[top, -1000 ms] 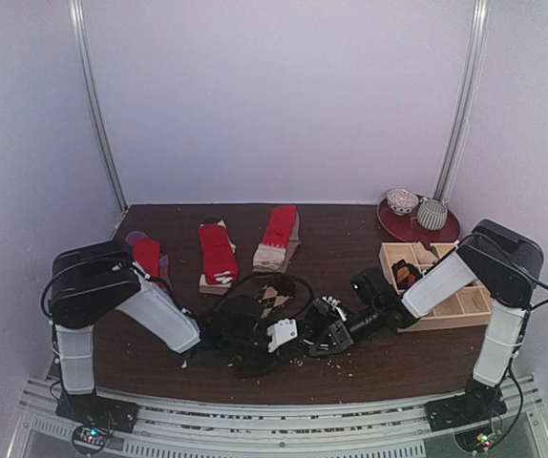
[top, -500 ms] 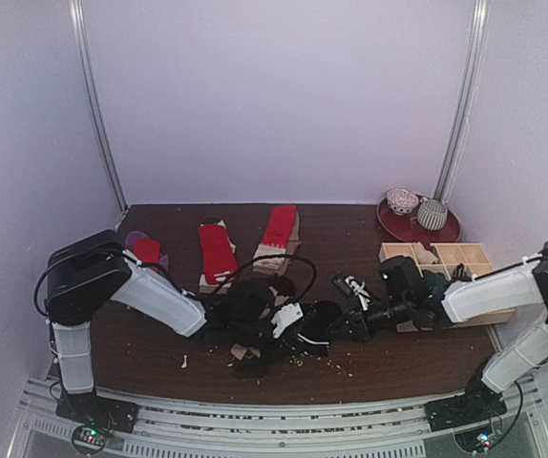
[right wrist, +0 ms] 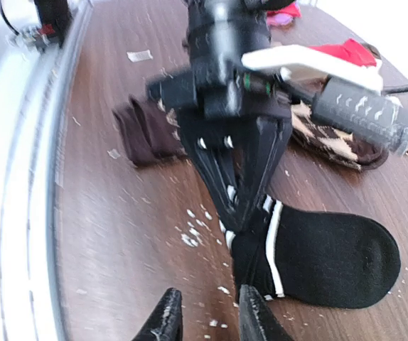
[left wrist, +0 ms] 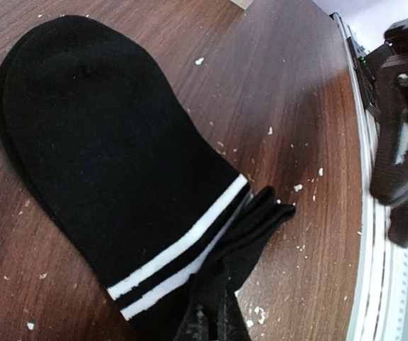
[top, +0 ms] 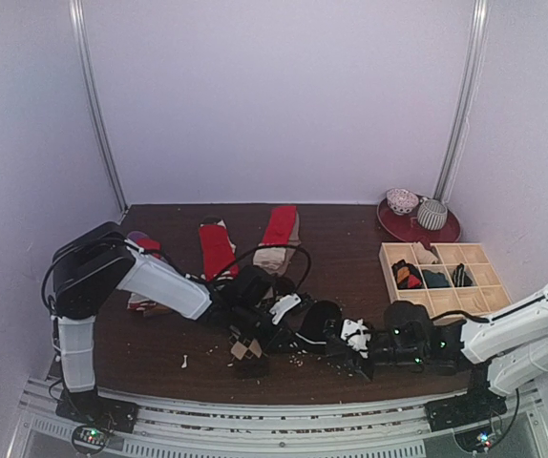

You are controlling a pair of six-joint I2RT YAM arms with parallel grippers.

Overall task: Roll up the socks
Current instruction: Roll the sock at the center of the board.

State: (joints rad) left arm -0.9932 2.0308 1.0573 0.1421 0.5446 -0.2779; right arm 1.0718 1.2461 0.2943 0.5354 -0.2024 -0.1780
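Two arms sit low over the dark table (top: 369, 239). The wooden grid tray (top: 443, 255) is beyond my right gripper (top: 343, 348) and close to it, with a few dark bundles in its compartments. Two red socks (top: 217, 250) lie flat far beyond my left gripper (top: 298, 329), toward the back edge. The black sock with white stripes (left wrist: 111, 163) lies flat on the table, stretching out ahead of my left gripper. My left fingers are clamped tight on its cuff, and the fabric is bunched there. The argyle sock (right wrist: 332, 138) is just behind my left gripper from the right wrist view, partly hidden. A dark brown fabric lump (right wrist: 143, 131) is beside my left gripper on the rail side. My right gripper is released, fingers (right wrist: 167, 320) apart with nothing between them. Its tips are raised clear of the black sock's cuff, not touching. White lint specks (right wrist: 190, 238) are scattered on the wood around both grippers.
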